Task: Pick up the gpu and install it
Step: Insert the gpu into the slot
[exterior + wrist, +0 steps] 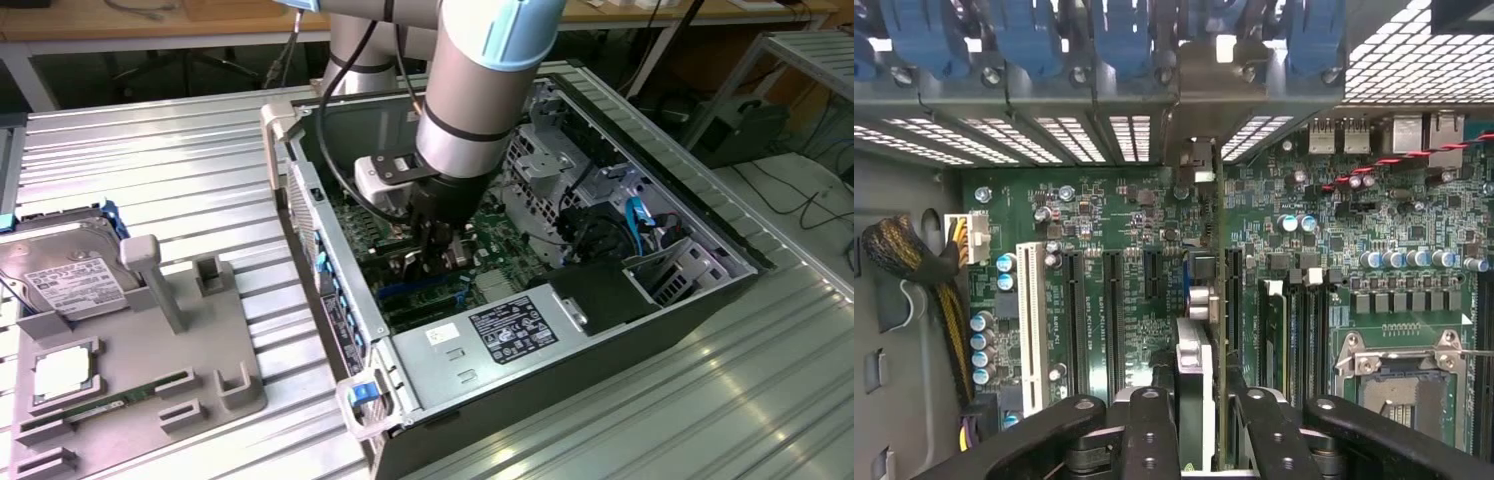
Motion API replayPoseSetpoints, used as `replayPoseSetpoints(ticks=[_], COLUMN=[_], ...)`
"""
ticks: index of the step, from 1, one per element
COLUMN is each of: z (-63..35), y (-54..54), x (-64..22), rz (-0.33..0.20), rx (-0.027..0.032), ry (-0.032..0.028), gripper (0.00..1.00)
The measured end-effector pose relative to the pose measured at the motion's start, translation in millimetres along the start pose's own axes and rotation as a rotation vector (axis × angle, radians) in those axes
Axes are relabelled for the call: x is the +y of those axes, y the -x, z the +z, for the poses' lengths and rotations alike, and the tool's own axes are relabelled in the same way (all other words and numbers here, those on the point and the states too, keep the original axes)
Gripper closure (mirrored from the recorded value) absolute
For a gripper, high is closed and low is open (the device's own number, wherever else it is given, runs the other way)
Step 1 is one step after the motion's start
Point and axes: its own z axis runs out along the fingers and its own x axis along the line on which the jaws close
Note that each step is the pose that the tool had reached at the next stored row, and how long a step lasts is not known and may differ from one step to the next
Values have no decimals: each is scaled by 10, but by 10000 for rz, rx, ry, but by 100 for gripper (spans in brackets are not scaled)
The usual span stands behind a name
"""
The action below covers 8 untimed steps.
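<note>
The gpu appears edge-on in the wrist view as a thin black card. It stands upright over the green motherboard, and its silver bracket reaches up to the case's rear slot openings. My gripper is shut on the card, one black finger on each side. The card's lower edge runs along a long black slot; whether it is seated I cannot tell. In the exterior view my gripper is deep inside the open computer case, with the dark card under it.
Inside the case are a power supply, a drive cage, a yellow-black cable bundle, memory sticks and a CPU socket. Blue clips line the rear. A grey fixture on the exterior view's left holds a hard drive.
</note>
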Motion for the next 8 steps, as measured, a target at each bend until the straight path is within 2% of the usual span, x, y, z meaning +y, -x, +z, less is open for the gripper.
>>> replayPoseSetpoints(ticks=[8], z=[13], y=[0], x=[12], rz=[4], rx=[3], ry=[56], gripper=[72])
